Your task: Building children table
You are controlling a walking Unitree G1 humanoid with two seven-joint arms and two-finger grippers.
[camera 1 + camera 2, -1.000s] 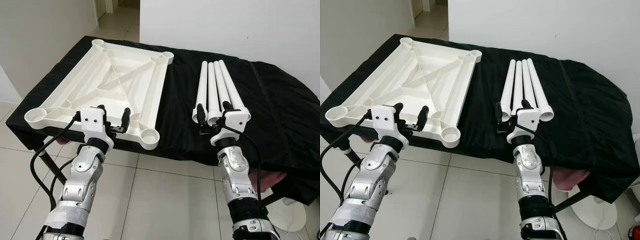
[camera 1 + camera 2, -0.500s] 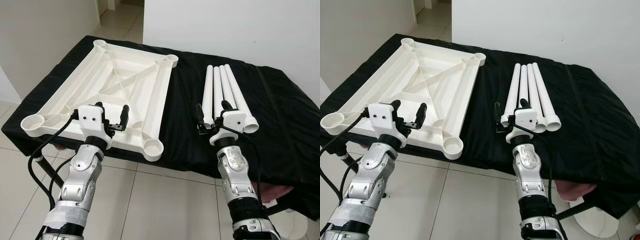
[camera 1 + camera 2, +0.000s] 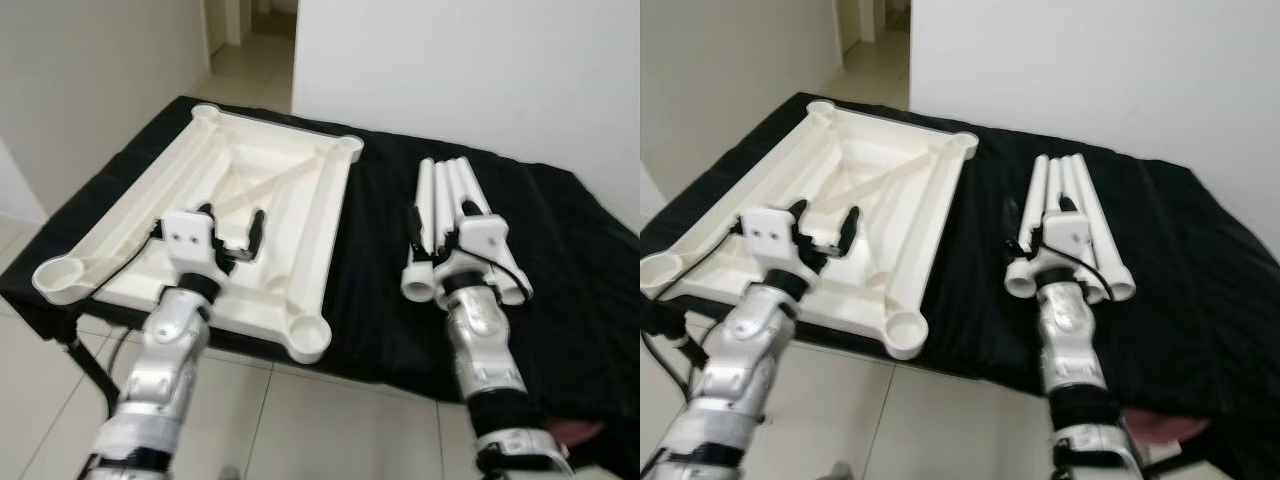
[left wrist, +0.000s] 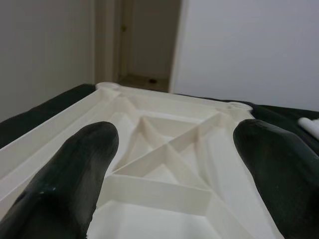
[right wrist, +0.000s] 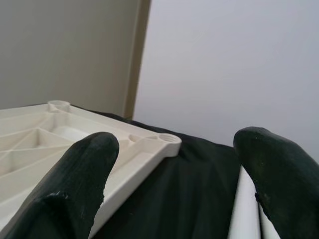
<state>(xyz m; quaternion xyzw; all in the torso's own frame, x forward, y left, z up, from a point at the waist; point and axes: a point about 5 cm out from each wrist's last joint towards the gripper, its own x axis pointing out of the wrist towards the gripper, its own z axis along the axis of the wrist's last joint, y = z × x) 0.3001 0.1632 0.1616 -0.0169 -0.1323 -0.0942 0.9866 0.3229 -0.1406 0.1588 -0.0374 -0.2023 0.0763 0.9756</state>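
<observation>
Now poised over parts on the black-draped table (image 3: pixel 560 230): inverted white tabletop (image 3: pixel 230 215), four white legs (image 3: pixel 450 215).
Lying lengthwise away just beside the tabletop, straight ahead of right gripper (image 3: pixel 428 238), jaws spread, empty; left gripper (image 3: pixel 232 225) likewise agape above the tabletop's near edge.

Both arms outstretched, left pincer (image 3: pixel 232 227) and right pincer (image 3: pixel 436 222) agape.

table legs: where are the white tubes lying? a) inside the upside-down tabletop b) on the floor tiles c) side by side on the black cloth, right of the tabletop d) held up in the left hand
c: the four white tubes lie side by side on the black cloth, to the right of the upside-down tabletop, with the right hand over their near ends.
</observation>
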